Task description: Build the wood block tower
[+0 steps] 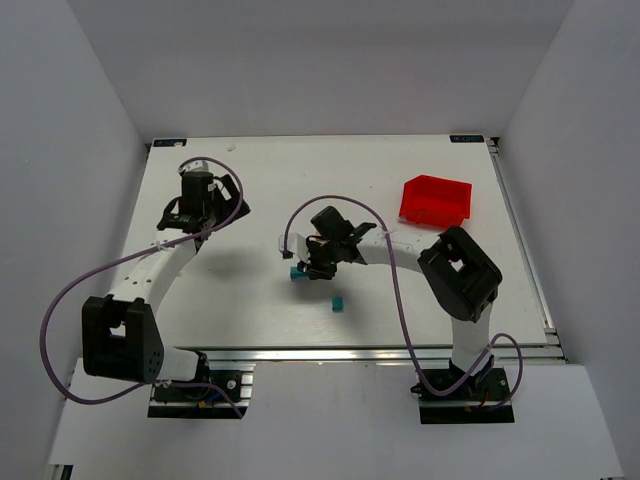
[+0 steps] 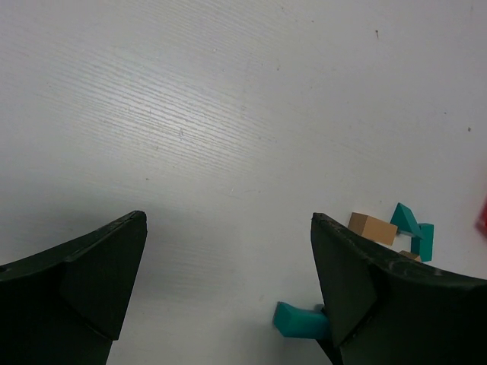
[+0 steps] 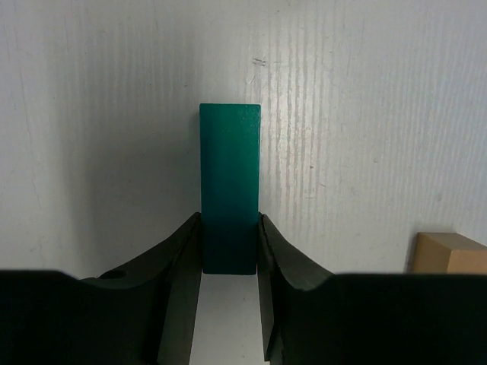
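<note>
With your right claw (image 3: pixel 228 228) clamped on the teal block (image 3: pixel 228 167) and left claw (image 2: pixel 228 220) apart, lower it squarely, slowly.

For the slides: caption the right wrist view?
Right gripper shut on a teal block, tan block beside it.

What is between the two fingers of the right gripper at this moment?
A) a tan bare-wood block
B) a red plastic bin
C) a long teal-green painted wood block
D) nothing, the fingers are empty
C: in the right wrist view the long teal-green painted wood block stands between the fingers of the right gripper, pressed on both sides, while the tan bare-wood block lies apart on the table.
</note>
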`<state>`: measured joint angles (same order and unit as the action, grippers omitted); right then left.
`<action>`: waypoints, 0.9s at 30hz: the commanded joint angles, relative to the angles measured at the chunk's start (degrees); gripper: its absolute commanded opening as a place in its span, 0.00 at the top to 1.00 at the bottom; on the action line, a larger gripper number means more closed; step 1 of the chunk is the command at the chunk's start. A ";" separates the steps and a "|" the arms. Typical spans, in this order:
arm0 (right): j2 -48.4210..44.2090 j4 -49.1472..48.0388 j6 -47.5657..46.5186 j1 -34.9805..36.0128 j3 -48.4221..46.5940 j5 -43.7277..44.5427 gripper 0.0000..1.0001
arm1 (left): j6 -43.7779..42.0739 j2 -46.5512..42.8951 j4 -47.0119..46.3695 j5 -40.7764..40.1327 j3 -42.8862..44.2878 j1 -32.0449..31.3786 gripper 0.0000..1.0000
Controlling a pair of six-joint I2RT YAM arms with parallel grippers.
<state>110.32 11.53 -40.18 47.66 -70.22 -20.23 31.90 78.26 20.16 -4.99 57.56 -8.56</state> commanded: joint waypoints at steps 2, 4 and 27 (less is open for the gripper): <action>0.94 2.09 -3.49 0.94 -2.03 2.21 0.82 | -2.98 -3.11 -4.16 2.97 -2.54 0.56 0.02; 1.82 2.97 -4.28 1.03 -2.55 2.56 0.79 | -3.77 -2.85 -4.17 3.85 -2.54 0.56 0.02; -20.22 -14.99 6.06 -1.95 10.06 6.14 0.11 | -32.05 7.43 -8.11 36.96 3.96 -1.99 0.02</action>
<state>97.17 8.80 -39.33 47.37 -64.84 -17.21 11.51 83.79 14.59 18.33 58.83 -9.54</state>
